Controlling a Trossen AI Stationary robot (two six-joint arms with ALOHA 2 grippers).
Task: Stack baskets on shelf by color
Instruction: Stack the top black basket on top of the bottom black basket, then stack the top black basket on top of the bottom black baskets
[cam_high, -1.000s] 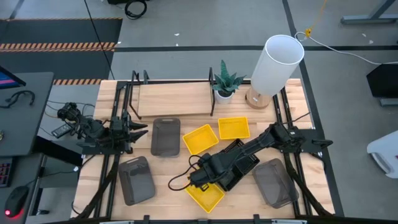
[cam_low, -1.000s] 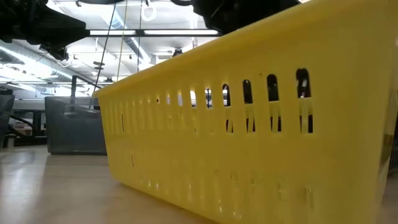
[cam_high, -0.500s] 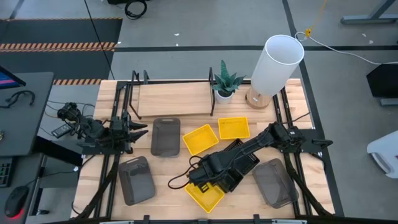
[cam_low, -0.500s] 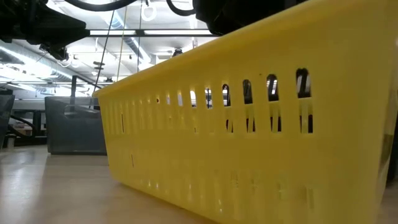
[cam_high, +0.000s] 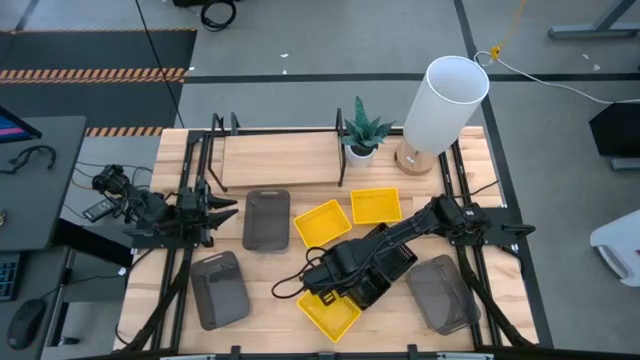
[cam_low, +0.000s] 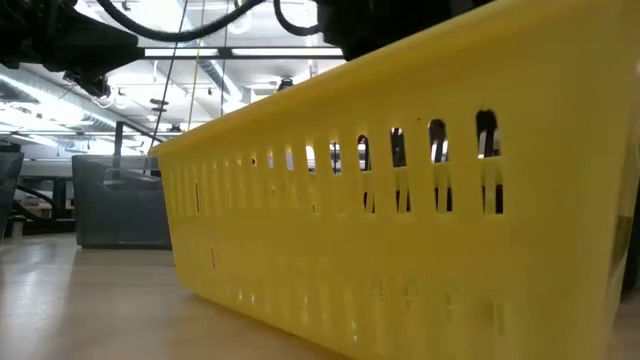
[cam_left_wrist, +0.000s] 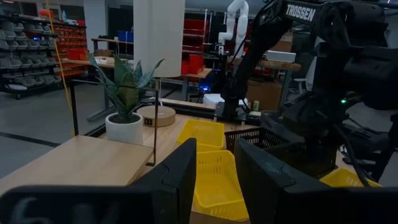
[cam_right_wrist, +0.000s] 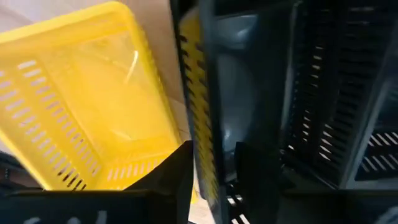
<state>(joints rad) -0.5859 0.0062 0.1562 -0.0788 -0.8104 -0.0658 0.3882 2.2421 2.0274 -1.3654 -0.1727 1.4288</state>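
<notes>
1. the left gripper (cam_high: 222, 208) waits at the left edge of the table, just left of a dark grey basket (cam_high: 266, 219). its fingers (cam_left_wrist: 180, 177) stand apart with nothing between them.
2. the shelf (cam_high: 280, 160) lies along the far side of the table, and no basket is on it. a second grey basket (cam_high: 219, 290) rests near the left corner.
3. in the middle, two yellow baskets lie flat: one tilted (cam_high: 322, 223), and one (cam_high: 375, 205) just right of it, closer to the plant (cam_high: 362, 131).
4. the third yellow basket (cam_high: 330, 314) is at the near edge, in the centre. the right gripper (cam_high: 322, 288) is over its far rim. in the right wrist view the fingers (cam_right_wrist: 180, 168) stand on either side of the black basket's wall, not pressed together. i cannot tell if they squeeze it already.
5. just right of this gripper lies the black basket (cam_high: 385, 262), almost touching the yellow one. a third grey basket (cam_high: 438, 292) is further right.
6. in my judgement the step is to grip the black basket by its rim. to do it well, the wall should sit deep between the fingers before they close, and the near yellow basket must not be caught together with it.
7. the thin plastic wall probably bends, so a straight lift would help. the basket must clear the yellow ones on its way to the shelf.
</notes>
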